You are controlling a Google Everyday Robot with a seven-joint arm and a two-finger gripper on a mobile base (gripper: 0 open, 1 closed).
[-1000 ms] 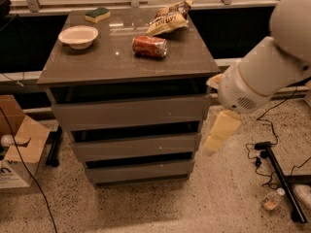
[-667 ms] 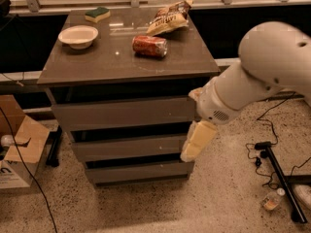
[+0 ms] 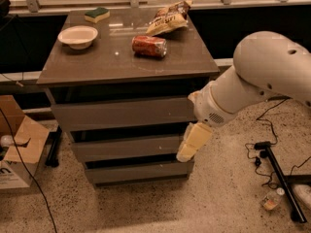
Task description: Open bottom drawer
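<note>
The bottom drawer (image 3: pixel 138 172) is sitting lowest in the desk (image 3: pixel 112 57), showing a plain flat grey-brown front under a dark gap. The tool (image 3: pixel 192 142) is hanging just above its right end, spread wide. Speckled floor (image 3: pixel 146 208) is lying open in front.

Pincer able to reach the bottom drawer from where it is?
Probably yes. The pincer hangs at a front corner of the cabinet, just above the bottom drawer, and nothing stands between them.
</note>
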